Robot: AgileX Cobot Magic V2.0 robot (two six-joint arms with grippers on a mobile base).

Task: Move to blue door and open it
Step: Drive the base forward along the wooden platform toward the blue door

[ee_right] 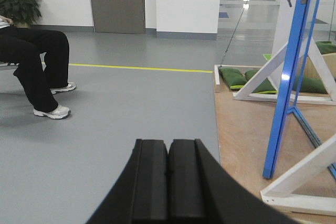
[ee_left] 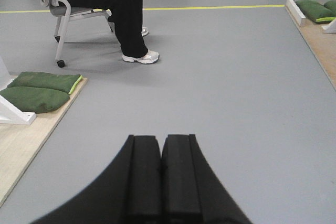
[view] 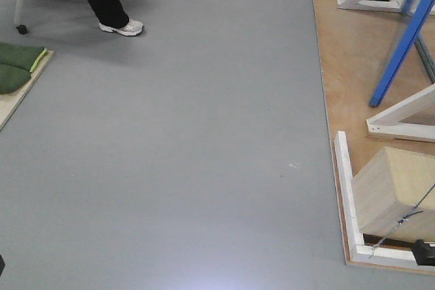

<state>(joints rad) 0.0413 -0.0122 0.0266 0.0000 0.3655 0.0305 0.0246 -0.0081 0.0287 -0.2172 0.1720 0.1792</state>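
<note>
While the left gripper (ee_left: 161,146) and the right gripper (ee_right: 168,148) are both clenched, pads together and grasping nothing, above the grey floor (ee_right: 131,103), we locate the blue door (ee_right: 286,77) edge-on at 2 o'clock from the right gripper, upright on the wooden platform (ee_right: 241,129), well apart.

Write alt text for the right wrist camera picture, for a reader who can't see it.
The blue door stands edge-on at right on a wooden platform, flanked by white braces, with green sandbags beyond. The right gripper, fingers pressed together, fills the lower foreground over grey floor; a seated person's legs show at left.
</note>
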